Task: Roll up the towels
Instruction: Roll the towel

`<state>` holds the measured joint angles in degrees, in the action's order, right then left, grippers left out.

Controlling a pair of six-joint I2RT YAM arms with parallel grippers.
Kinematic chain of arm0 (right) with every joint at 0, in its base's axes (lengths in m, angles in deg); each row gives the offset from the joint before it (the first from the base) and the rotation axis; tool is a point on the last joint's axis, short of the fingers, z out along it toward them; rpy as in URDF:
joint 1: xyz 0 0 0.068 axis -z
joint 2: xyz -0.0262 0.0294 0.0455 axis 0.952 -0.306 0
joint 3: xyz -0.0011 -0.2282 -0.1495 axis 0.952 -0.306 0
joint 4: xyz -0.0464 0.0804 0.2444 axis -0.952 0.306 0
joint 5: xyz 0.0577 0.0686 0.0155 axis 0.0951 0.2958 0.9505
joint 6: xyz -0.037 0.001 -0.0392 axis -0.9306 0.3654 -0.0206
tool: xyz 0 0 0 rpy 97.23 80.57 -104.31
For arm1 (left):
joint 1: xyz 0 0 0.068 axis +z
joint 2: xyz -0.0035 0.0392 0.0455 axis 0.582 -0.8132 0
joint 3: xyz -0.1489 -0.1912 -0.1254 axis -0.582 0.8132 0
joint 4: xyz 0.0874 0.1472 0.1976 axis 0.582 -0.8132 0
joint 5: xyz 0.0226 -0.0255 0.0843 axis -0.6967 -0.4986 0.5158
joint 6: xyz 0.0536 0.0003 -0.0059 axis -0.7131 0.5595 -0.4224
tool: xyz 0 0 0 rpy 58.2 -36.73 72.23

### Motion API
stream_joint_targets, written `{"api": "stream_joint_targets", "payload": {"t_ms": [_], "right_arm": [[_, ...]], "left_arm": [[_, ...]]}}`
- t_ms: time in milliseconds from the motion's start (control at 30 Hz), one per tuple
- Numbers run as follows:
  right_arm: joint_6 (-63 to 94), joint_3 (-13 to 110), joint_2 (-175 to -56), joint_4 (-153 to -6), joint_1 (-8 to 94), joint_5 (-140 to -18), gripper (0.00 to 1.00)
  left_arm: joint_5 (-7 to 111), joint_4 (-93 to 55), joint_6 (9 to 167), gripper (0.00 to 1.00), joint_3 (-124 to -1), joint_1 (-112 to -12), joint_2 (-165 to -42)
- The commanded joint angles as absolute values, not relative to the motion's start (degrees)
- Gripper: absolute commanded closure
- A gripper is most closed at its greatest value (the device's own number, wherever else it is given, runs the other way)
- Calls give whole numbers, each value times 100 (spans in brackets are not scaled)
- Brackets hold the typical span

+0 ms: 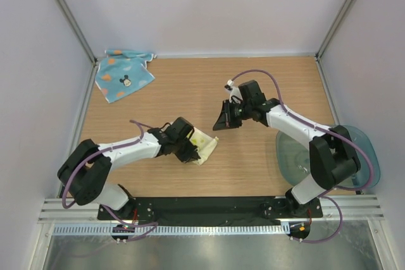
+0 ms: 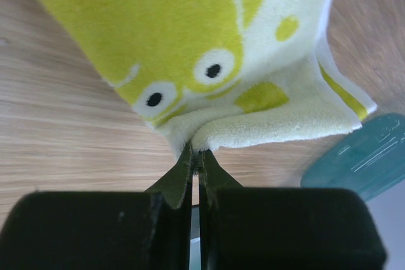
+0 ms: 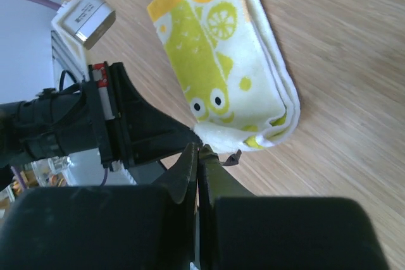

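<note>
Yellow towel (image 3: 215, 86): lies on the counter (image 1: 190, 86) straight ahead of the left pincer (image 2: 196, 156), with its near edge in that pincer's tips. It is folded into a thick flat band. Several layers show along the long side that faces away from the left pincer, so it reads as a loose flattened roll and not a tight one. Print is green cartoon figures with round eyes on pale yellow, with an orange-yellow patch at the end farthest from the pincer. The cloth looks soft and plush, and it puckers where it is pinched. Left pincer: closed on that near edge, jaws almost touching with the cloth between them. Right pincer (image 3: 199, 153): jaws together. No cloth seen in them, and from above it sits just beyond the towel's far corner, seemingly raised off it. Step in hand, as judged: rolling the yellow towel, with the left side holding the edge and the right side free. The next move likely calls for the right pincer to open, come down onto a free edge, and turn the band over while the left keeps tension. The risk is that the soft layers spring apart once let go. Blue towel (image 1: 123, 75): well beyond and outboard of the left pincer, at the counter's back corner. It is spread out and slightly rumpled with the mouse face up, and is not yet rolled. Tub (image 1: 366, 151): behind the right pincer, beside that arm's base.
</note>
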<state>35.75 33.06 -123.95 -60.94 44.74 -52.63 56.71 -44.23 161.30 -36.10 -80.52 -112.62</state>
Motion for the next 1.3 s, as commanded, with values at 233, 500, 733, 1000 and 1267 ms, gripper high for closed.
{"api": "stream_joint_targets", "payload": {"t_ms": [233, 500, 733, 1000, 1267], "right_arm": [[3648, 2970, -12467, -7326, 4300, -4260, 99], [3437, 2856, -12661, -7423, 3931, -4295, 99], [3630, 2821, -13293, -7977, 3904, -4304, 99], [3709, 3110, -14304, -8530, 3913, -4418, 99], [3868, 3076, -14981, -8970, 3975, -4506, 99]], "left_arm": [[5616, -4390, 16817, 100, -2763, -7559, -10613], [5326, -4293, 16219, 100, -3105, -7303, -11175], [5272, -4311, 16043, 100, -3290, -7268, -11449], [5290, -4337, 16034, 100, -3317, -7251, -11484], [5334, -4442, 15587, 99, -3395, -7189, -11396]]}}
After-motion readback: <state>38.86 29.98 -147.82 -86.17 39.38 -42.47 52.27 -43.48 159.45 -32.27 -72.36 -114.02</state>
